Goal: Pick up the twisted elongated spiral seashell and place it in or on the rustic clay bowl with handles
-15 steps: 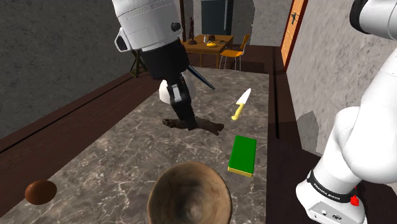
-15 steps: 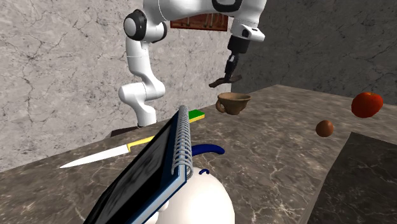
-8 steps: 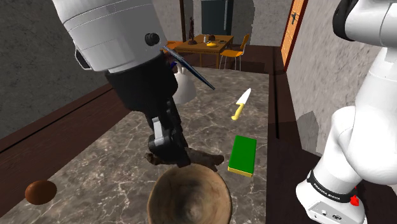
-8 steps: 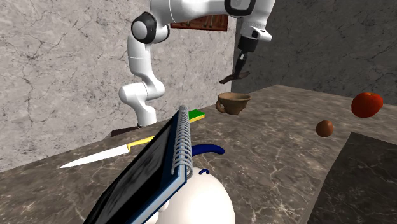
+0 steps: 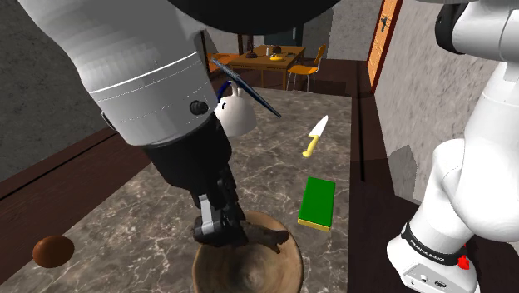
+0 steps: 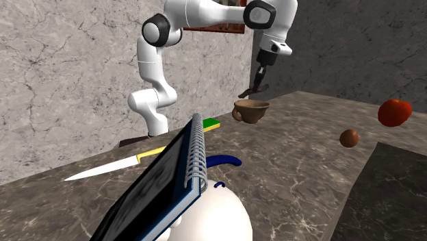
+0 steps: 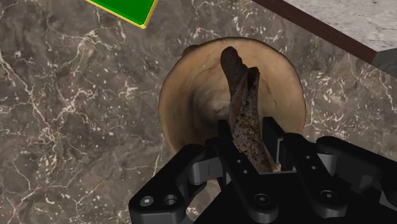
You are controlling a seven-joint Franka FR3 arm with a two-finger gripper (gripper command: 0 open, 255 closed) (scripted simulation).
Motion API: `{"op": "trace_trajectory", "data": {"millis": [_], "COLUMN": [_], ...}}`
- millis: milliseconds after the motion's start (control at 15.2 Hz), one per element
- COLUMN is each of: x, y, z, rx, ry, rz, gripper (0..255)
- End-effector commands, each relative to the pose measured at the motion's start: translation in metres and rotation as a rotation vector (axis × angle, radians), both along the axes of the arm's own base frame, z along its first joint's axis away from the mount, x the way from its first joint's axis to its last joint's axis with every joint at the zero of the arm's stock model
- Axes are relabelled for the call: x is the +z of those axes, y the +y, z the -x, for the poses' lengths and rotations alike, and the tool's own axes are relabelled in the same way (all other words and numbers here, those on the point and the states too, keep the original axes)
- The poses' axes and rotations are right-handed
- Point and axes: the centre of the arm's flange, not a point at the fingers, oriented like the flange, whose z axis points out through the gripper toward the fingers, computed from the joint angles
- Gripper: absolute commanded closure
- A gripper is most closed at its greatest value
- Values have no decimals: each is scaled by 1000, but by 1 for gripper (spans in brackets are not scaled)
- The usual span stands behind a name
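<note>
In the shoulder view, a brown ball (image 5: 53,251) lies at the far left on the dark veined counter (image 5: 141,208). Next comes the arm. Its black gripper (image 5: 226,233) is clamped on the brown twisted seashell (image 5: 271,239), which sticks out sideways over the rim of the brown clay bowl (image 5: 249,270) at the near edge. Behind them, a white rounded figure (image 5: 236,113) carries a dark spiral-bound notebook (image 5: 246,88). Further right, a knife (image 5: 316,136) with a yellow handle lies well apart from the bowl. A green block (image 5: 318,202) lies near the bowl.

In the second exterior view, the gripper (image 6: 257,87) holds the seashell (image 6: 246,92) just above the bowl (image 6: 252,110), apart from it. The brown ball (image 6: 349,137) and a red round thing (image 6: 394,111) sit to that view's right.

In the wrist view, both fingers (image 7: 226,147) press the seashell (image 7: 244,111) around its middle. Its slim tip points over the hollow of the bowl (image 7: 170,102).
</note>
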Motion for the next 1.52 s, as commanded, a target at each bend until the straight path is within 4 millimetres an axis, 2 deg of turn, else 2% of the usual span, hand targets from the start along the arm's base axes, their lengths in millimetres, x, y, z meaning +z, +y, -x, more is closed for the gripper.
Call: {"op": "trace_trajectory", "data": {"millis": [0,396,924,990,1320,1452], "x": [-10,-41,-44,-44,-44,-18], "y": [0,0,0,0,0,3], "z": [0,0,0,0,0,-5], "rx": [0,0,0,0,0,0], "ry": [0,0,0,0,0,0], "rz": [0,0,0,0,0,0], "gripper": [255,255,255,0,0,0]}}
